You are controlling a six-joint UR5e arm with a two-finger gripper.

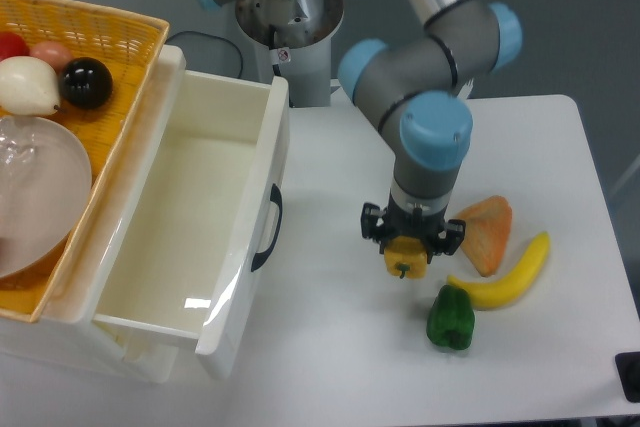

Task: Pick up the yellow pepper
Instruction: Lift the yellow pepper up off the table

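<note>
From above, I have the pincer (411,247) clenched on the small glossy yellow-orange bell pepper (405,257), held at the worktop's (330,347) centre. Its slick, lobed skin could slip out during lifting, I judge, dropping toward the green pepper (451,318) at five o'clock.
</note>
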